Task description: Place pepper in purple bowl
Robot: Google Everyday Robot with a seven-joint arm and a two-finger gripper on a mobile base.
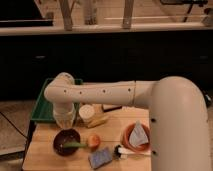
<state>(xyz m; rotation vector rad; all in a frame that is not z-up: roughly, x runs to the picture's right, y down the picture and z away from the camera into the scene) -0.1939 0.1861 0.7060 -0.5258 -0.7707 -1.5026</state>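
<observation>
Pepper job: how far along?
Looks mostly done: the pepper lies in the purple bowl, one end sticking out over the rim towards the orange fruit. In hand: nothing seen; the gripper hangs just above the bowl. Left: pull the arm away.

Dim warm light, dark bkgd, arm [100, 93] brightest, gripper [65, 121] shaded just above purple bowl [55, 143].

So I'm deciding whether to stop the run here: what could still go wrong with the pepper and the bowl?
The pepper lies across the purple bowl with one end over the rim toward the orange fruit, so it might tip or roll out. The gripper hangs just above the bowl, beside the white cup; pulling away could nudge the bowl, cup, or yellow item.
</observation>
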